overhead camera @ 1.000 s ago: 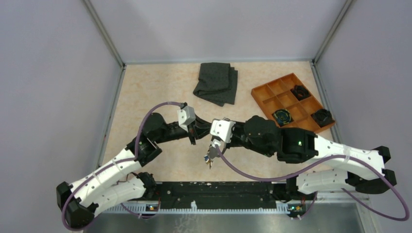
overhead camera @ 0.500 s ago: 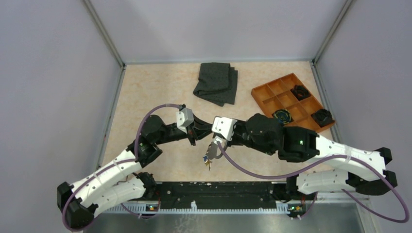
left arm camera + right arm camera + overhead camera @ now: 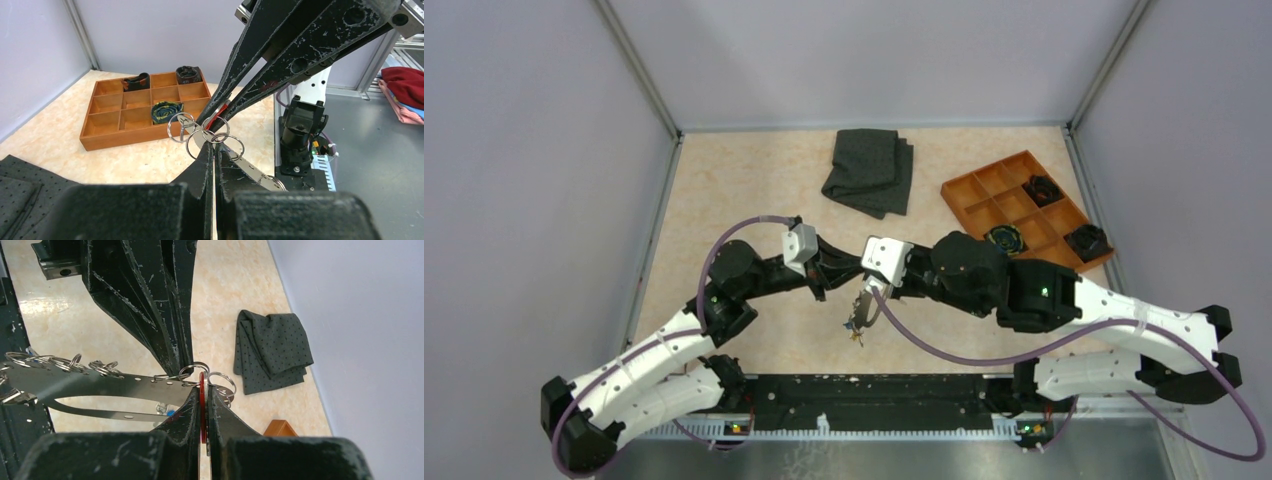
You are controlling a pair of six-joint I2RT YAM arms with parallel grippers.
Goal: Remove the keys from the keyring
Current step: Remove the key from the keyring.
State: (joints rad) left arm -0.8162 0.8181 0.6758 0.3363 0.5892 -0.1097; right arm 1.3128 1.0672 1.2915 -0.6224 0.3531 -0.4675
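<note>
The keyring is a pale metal band with holes (image 3: 100, 382) carrying several small split rings; it also shows in the left wrist view (image 3: 250, 167). It hangs in the air between both grippers, and the key bunch (image 3: 854, 328) dangles over the table's near middle. My right gripper (image 3: 202, 389) is shut on a red-headed key (image 3: 202, 412) at the band's ring end. A blue key head (image 3: 172, 413) shows under the band. My left gripper (image 3: 215, 147) is shut on the ring cluster of the keyring, tip to tip with the right fingers (image 3: 260, 65). From above, the left gripper (image 3: 822, 290) and the right gripper (image 3: 864, 300) meet.
An orange wooden compartment tray (image 3: 984, 200) stands at the back right, holding two black clumps (image 3: 1041, 188) (image 3: 1086, 238) and a dark coil (image 3: 1004, 238). A folded dark grey cloth (image 3: 869, 170) lies at the back middle. Grey walls enclose the table.
Both wrists have drifted a little, the left one to the left and the right one toward the back and to the right. The hanging keys have barely moved. Both grips are unchanged.
</note>
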